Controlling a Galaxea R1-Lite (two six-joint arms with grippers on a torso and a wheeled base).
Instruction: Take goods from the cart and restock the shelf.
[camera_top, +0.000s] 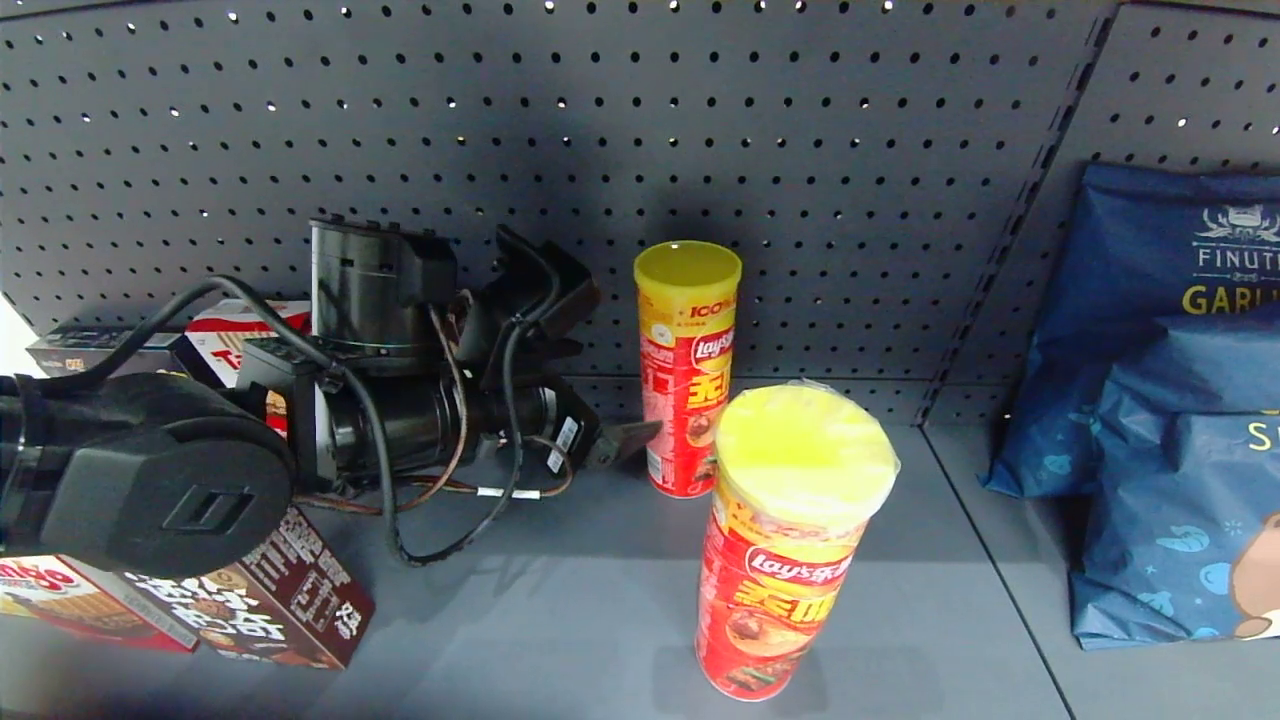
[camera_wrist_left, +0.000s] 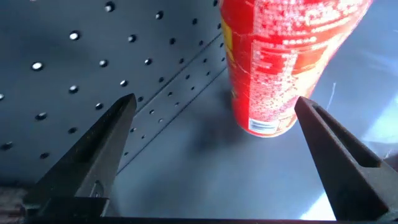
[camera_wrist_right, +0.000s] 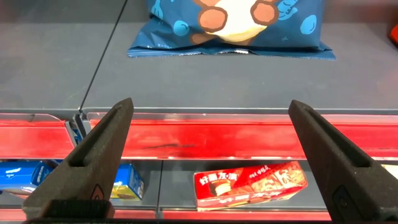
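left gripper (camera_wrist_left: 216, 102) just beside rear chip can (camera_wrist_left: 273, 62), jaws spread wide

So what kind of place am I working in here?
Most likely a shop aisle: a pegboard-backed shelf stocked with chip cans and blue snack bags, with a red price rail along its front edge.

Shelf board (camera_top: 560, 600): smooth, matt grey painted metal.
Pegboard back (camera_top: 500, 130): matt dark sheet metal, perforated.
Near crisp can (camera_top: 780, 590): glossy red printed wrap; translucent yellow plastic lid (camera_top: 805, 455) under thin clear film.
Far crisp can (camera_top: 685, 380): same glossy wrap.
Blue snack bags (camera_top: 1150, 400): crinkled plastic film with a soft sheen.
Brown box (camera_top: 290, 600): printed cardboard, slightly glossy.
Left tool (camera_wrist_left: 216, 102), right tool (camera_wrist_right: 211, 104): matt black plastic fingers.
Price rail (camera_wrist_right: 205, 140): shiny red strip behind clear plastic.
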